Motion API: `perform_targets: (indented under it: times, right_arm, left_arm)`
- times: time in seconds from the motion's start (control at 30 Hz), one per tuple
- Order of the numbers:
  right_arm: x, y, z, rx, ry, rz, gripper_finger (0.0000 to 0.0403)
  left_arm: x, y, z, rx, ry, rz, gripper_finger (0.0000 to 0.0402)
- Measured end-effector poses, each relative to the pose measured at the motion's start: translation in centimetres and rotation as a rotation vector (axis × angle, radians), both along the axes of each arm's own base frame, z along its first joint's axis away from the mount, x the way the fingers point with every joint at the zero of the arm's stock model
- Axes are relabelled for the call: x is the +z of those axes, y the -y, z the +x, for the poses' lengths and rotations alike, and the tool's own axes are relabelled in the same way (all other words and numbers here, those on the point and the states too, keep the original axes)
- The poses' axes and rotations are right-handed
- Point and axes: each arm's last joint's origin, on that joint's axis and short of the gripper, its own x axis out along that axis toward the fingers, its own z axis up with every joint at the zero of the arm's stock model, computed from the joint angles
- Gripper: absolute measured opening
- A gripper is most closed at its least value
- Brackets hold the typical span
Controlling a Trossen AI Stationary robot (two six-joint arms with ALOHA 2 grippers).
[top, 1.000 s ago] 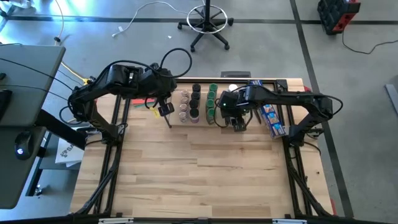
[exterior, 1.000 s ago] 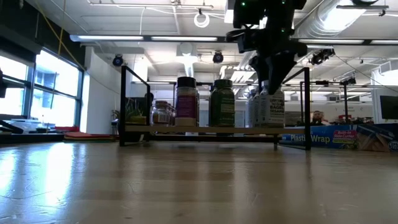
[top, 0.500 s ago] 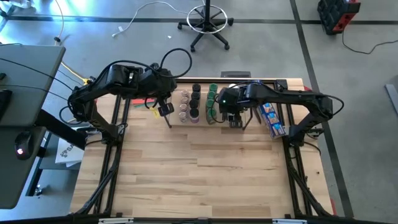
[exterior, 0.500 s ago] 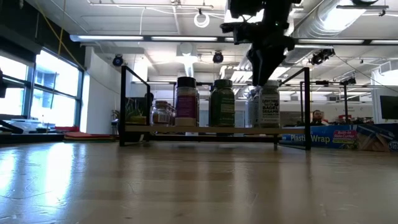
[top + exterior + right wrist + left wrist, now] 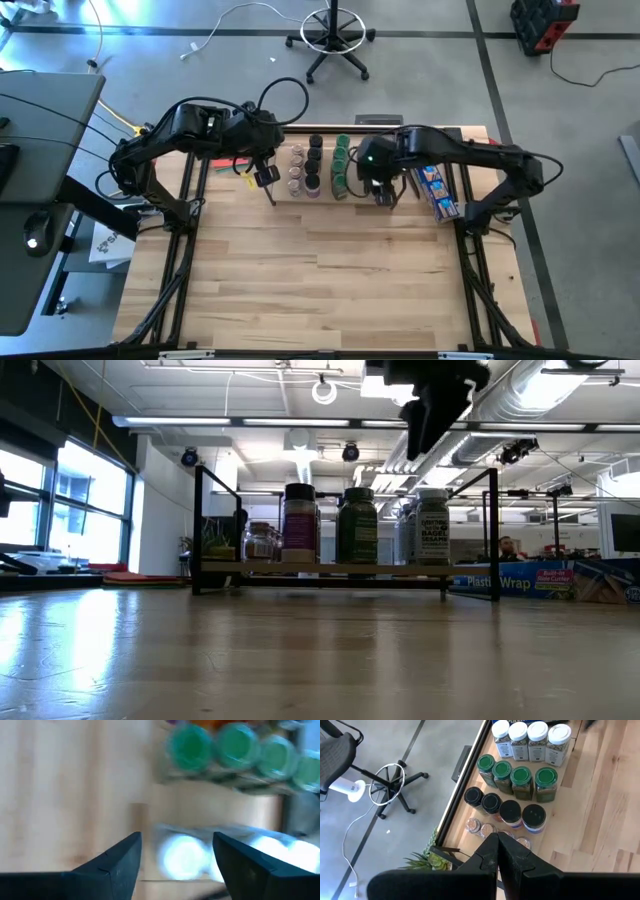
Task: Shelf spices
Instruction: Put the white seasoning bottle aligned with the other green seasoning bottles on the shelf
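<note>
The spices (image 5: 522, 775) stand in rows on the shelf (image 5: 330, 568) at the surface's (image 5: 320, 280) far edge (white lids nearest the right arm). Above them, the right gripper (image 5: 175, 852) hangs with jaws released, empty. The left gripper (image 5: 497, 855), jaws clenched, hovers beside the shelf.

Spice jars (image 5: 512, 775) stand upright on low wooden shelf (image 5: 320, 568) at table's far edge, in rows by lid: white (image 5: 528, 731), green (image 5: 521, 775), black (image 5: 510, 811), clear (image 5: 473, 825). White-lidded jar (image 5: 433, 526) at shelf's end.
</note>
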Motion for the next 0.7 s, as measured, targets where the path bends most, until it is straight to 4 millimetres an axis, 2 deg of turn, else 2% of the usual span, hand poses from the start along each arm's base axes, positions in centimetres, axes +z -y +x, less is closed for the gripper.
perform_targets:
  times: [0.07,0.13,0.27,0.47,0.53,0.7]
  right_arm:
    - [0.1,-0.8,-0.5,0.001,0.022,0.078,0.0228]
    - [-0.7,-1.5,-1.2,0.008,-0.006,0.129,0.0202]
    - [-2.9,-2.8,-1.8,0.005,-0.036,0.185,0.0123]
    - [-5.9,-2.5,-1.7,-0.073,-0.024,0.208,0.0019]
    - [-6.3,-2.1,-1.8,-0.112,-0.025,0.200,0.0005]
    - [-6.0,-1.1,-1.7,-0.159,-0.001,0.148,0.0009]
  left_arm:
    - [0.0,0.0,0.0,0.000,-0.001,0.000,0.0000]
    - [0.0,0.1,0.0,-0.002,0.001,-0.002,0.0000]
    - [0.0,0.3,0.1,-0.009,0.002,0.000,0.0000]
    - [0.1,0.3,0.1,-0.008,0.015,0.002,0.0000]
    - [0.1,0.3,0.2,-0.008,0.026,0.004,0.0000]
    - [0.1,0.3,0.3,-0.008,0.028,0.003,0.0000]
